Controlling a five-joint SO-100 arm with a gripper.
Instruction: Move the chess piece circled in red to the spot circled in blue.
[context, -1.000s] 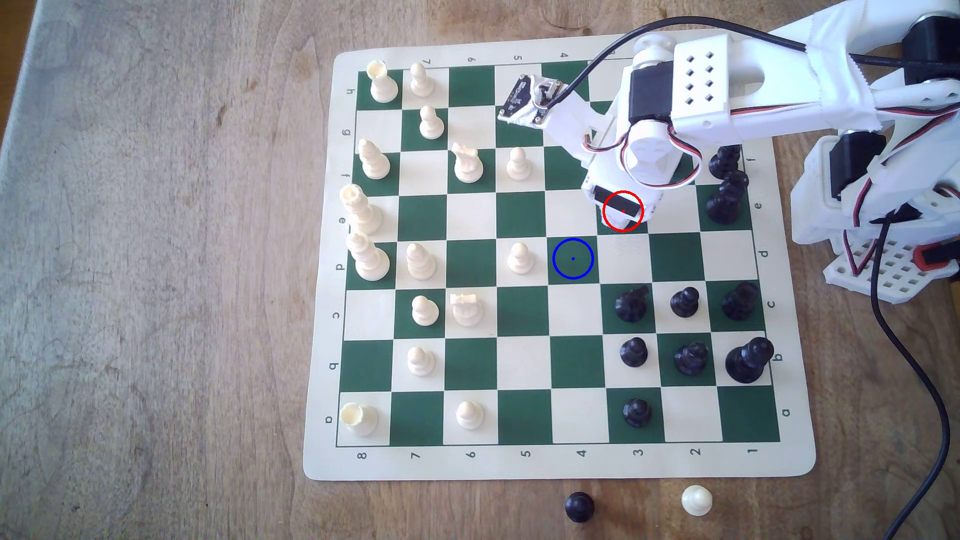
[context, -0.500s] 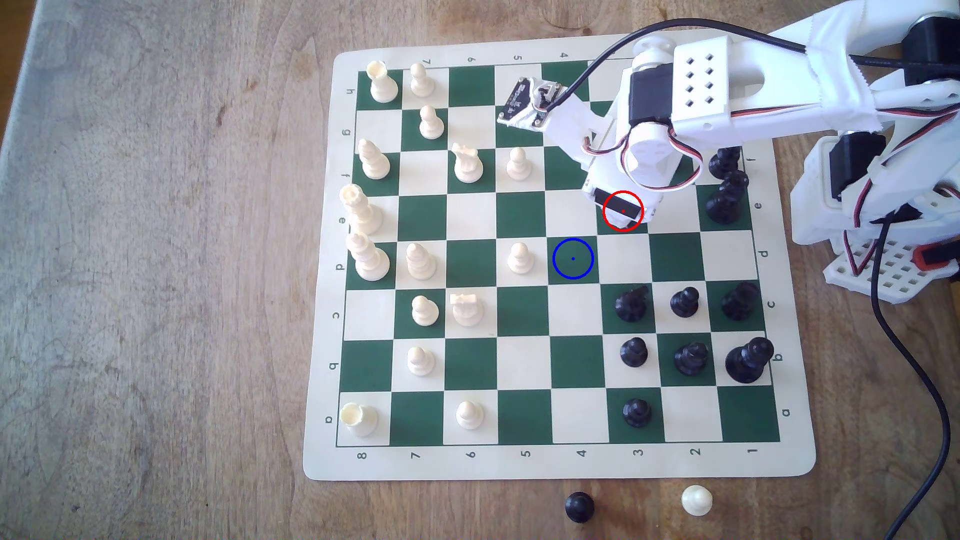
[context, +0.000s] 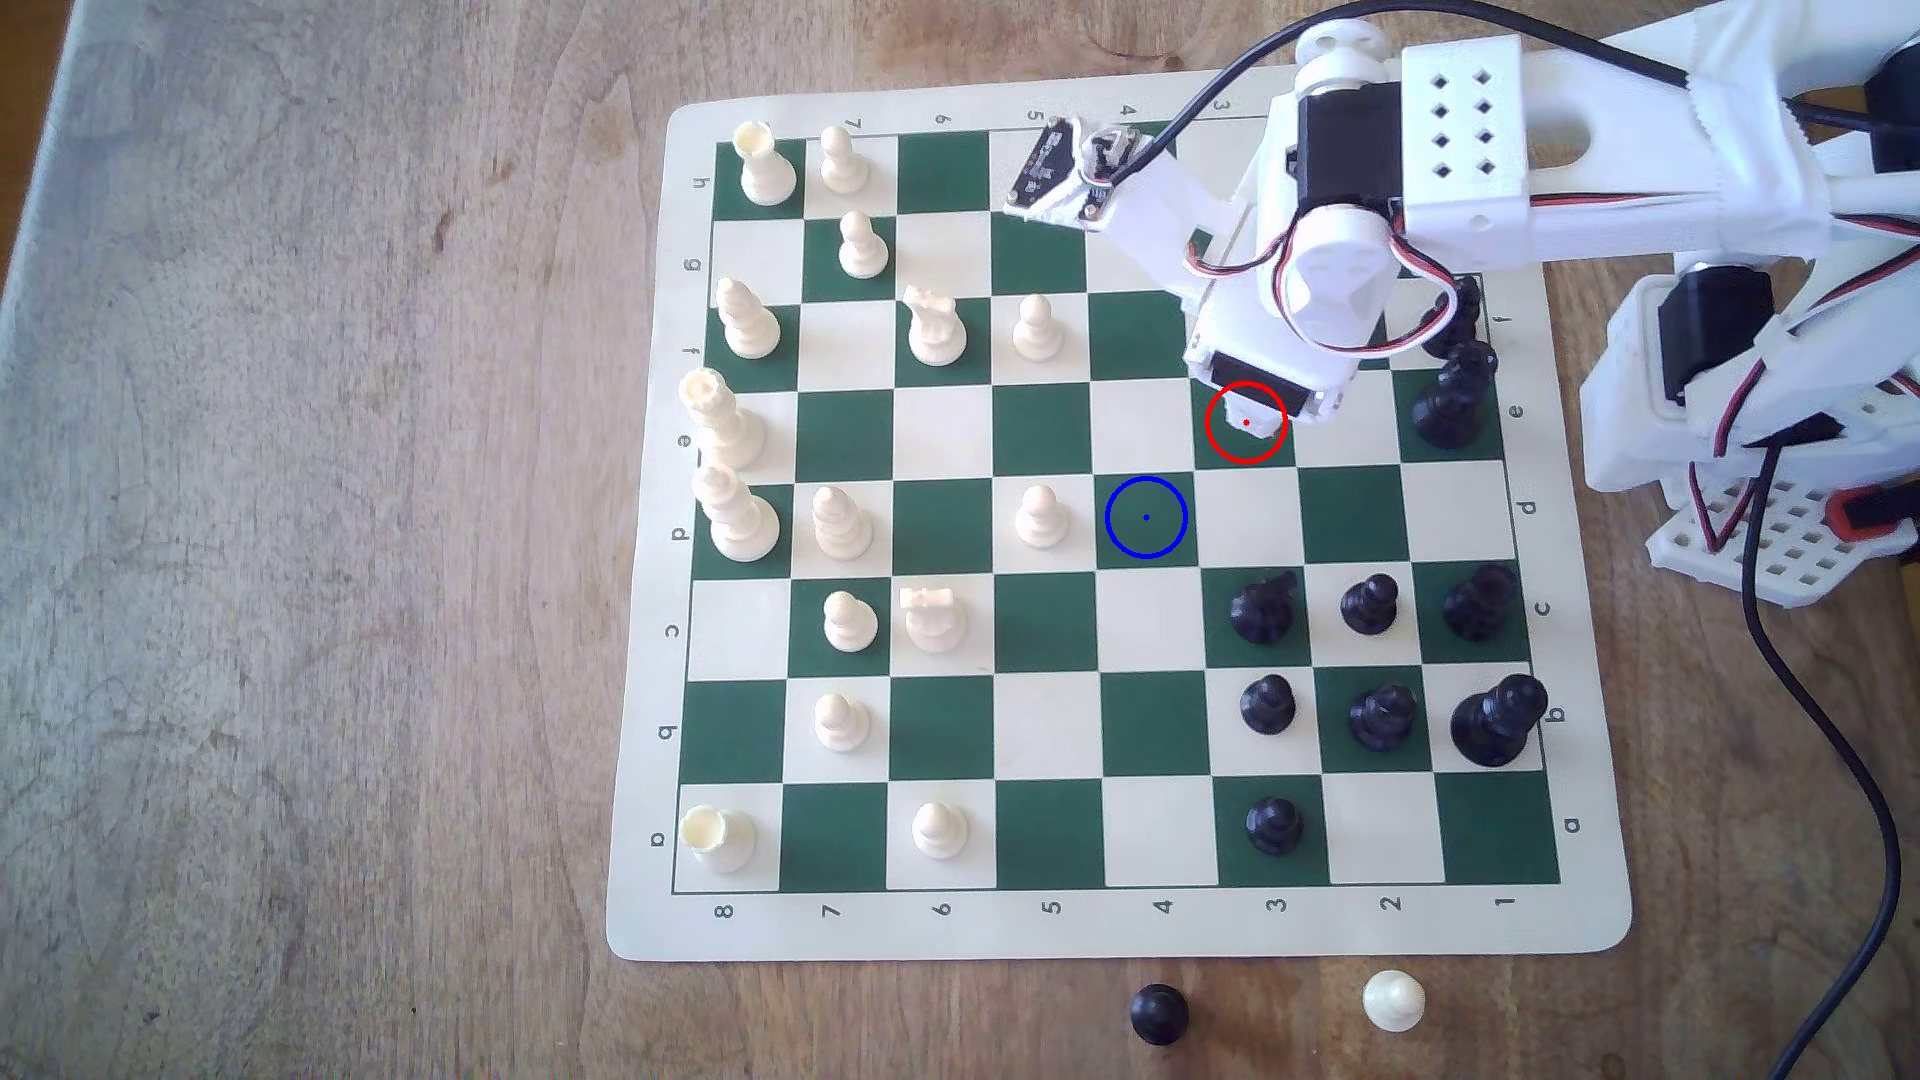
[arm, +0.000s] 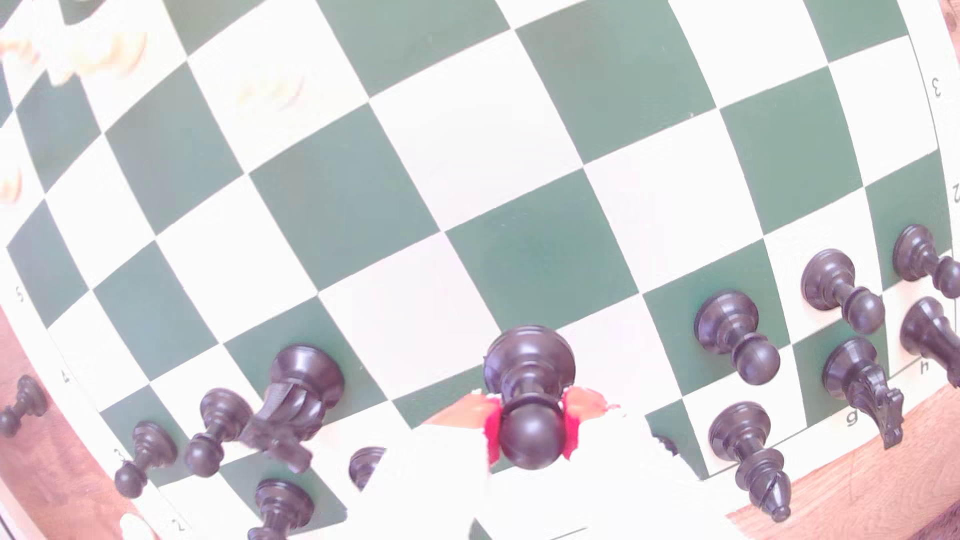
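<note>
gripper (arm: 530, 431) is pinched on the black pawn (arm: 529, 394), red-padded fingers (arm: 571, 431) pressed on either side of the ball head just above the collar, seen clearly in the wrist view. in the exterior view the gripper (context: 1252, 421) sits over the red ring (context: 1246, 423), pawn itself hidden under the white claw there, so whether the base is touching the board or already off it i cannot tell from above; the wrist view shows the base over a green square, looks slightly raised but not sure. step in hand: grasp made, lift starting, transfer not yet done. the spot (context: 1146, 517), blue ring on a dark green square, is bare and lies one square diagonally from the red ring, toward the exterior view's left and nearer the camera. chessboard (context: 1143, 924) around it: a cream pawn (context: 1040, 516) on the next square to the exterior view's left of the spot, black pieces (context: 1262, 608) near on the right side toward the camera. next move calls for, in my judgement, lifting enough to clear the board, a short diagonal carry to the blue ring, keeping the pawn upright, lowering onto the centre dot, then spreading the fingers without knocking the cream pawn beside it.
</note>
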